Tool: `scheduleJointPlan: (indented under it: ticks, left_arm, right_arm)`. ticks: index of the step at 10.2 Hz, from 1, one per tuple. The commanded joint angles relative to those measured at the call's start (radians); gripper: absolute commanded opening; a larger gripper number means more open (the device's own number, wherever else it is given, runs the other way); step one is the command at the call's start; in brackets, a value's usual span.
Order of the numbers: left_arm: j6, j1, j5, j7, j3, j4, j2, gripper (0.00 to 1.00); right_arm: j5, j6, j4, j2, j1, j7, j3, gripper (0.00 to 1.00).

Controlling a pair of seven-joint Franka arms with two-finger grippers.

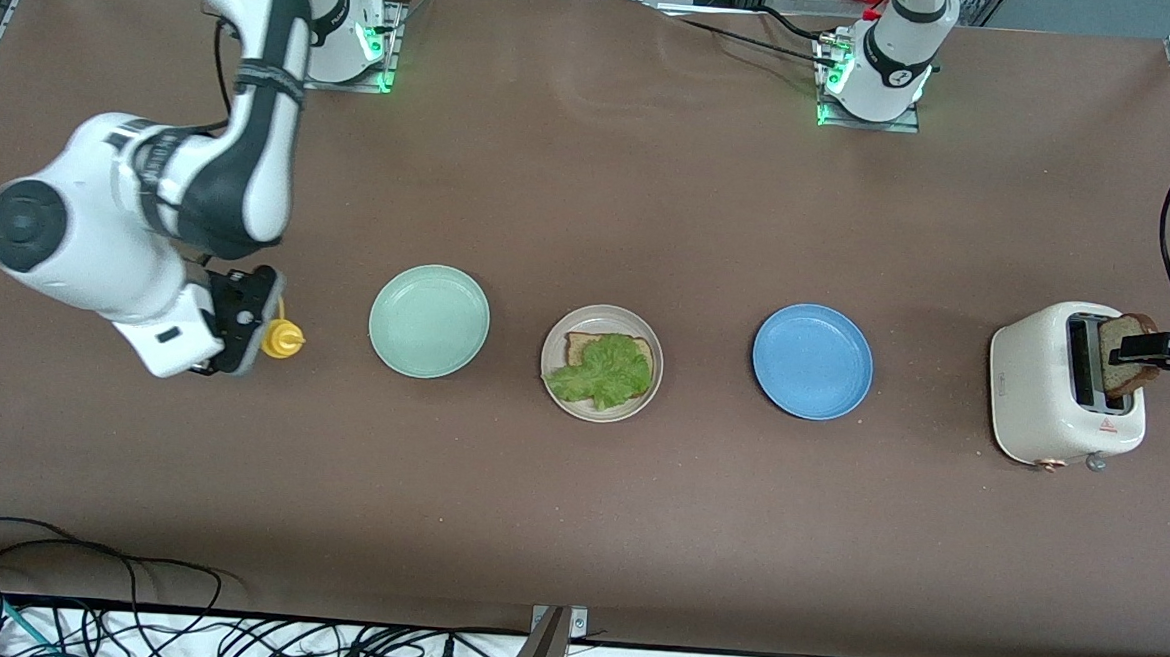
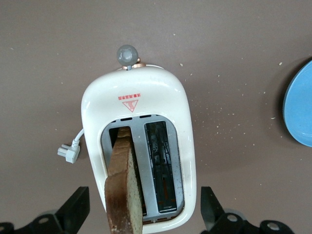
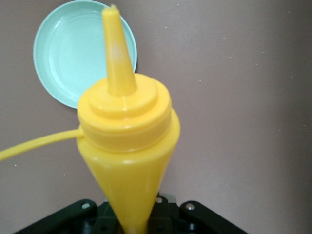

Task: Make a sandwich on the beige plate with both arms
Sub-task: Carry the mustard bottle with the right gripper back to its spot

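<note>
Brown tabletop (image 1: 577, 488), cables (image 1: 129, 615) below.

Right arm's folded down low, elbow sticking out around 9 o'clock, right gripper (image 1: 244, 336) clamped tight. Left arm reaches in from roughly 3 o'clock, left gripper (image 2: 144, 212) with its fingers (image 2: 78, 207) spread wide.

The beige plate (image 1: 552, 352) (round, speckled) sits mid-desk, holding one brown bread slice (image 1: 580, 345) flat under ruffled green lettuce (image 1: 603, 372).
</note>
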Motion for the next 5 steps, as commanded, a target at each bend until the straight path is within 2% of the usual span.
scheduleJointPlan:
  ticks: [1, 2, 3, 4, 5]
  left_arm:
    - [0.010, 0.004, 0.014, -0.032, -0.003, -0.031, -0.004, 1.00]
    - [0.022, 0.006, 0.016, -0.036, -0.003, -0.046, -0.007, 1.00]
    - [0.029, 0.013, 0.016, -0.036, -0.003, -0.055, -0.008, 1.00]
    - [0.030, 0.020, 0.017, -0.029, -0.003, -0.064, -0.008, 1.00]
    - [0.030, 0.026, 0.017, -0.020, -0.003, -0.068, -0.010, 0.94]
  right_arm:
    - [0.130, 0.000, -0.158, -0.098, 0.006, -0.163, -0.030, 0.00]
    - [0.254, -0.003, -0.239, -0.101, -0.013, -0.266, -0.050, 0.00]
    - [0.337, -0.004, -0.315, -0.101, -0.024, -0.356, -0.062, 0.00]
    - [0.394, -0.004, -0.376, -0.103, -0.024, -0.432, -0.068, 0.00]
    - [0.446, -0.021, -0.430, -0.104, -0.029, -0.496, -0.071, 0.00]
